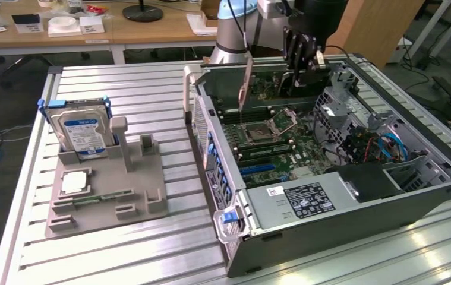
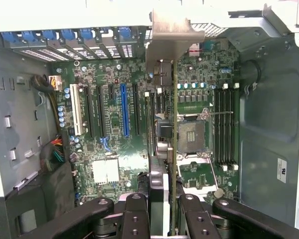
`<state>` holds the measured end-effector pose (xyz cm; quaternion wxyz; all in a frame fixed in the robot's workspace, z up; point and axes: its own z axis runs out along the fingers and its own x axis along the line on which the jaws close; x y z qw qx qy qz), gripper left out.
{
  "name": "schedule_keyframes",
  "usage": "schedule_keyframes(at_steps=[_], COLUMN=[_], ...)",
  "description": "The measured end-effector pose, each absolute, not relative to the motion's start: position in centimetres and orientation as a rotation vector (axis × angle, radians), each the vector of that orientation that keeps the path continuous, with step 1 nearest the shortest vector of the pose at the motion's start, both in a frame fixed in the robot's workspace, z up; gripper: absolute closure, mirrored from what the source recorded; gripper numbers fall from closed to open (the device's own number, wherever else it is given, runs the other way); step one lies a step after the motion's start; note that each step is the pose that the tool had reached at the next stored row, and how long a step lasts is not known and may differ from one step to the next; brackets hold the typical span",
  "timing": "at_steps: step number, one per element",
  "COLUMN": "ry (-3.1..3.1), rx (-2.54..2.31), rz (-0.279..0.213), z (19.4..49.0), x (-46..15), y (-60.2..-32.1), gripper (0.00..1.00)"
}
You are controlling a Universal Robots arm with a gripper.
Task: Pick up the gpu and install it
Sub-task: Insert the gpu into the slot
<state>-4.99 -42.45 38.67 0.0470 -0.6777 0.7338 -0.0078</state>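
gpu point(image 2: 175, 149) clamped in fingers point(image 2: 134, 214), held edge-on over motherboard point(image 2: 114, 144) inside open case point(image 1: 328, 231), parallel to expansion slots point(image 2: 124, 109) so its connector edge could seat

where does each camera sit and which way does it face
Exterior view: off the arm, raised, looking down across the table at the open computer case and hard drive; the arm and tool show above it.
Wrist view: on the wrist, looking past the tool into the case at the motherboard.
Both share: the tool shut on the gpu, the case and the motherboard.
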Motion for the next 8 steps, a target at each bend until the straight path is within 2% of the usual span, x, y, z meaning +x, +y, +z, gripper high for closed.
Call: schedule_keyframes(at_steps=[8], ry=[2.239], rx=[-2.068], rz=[-0.024], z=[38.4], x=[-4.99], y=[-42.45], gripper=[0.72])
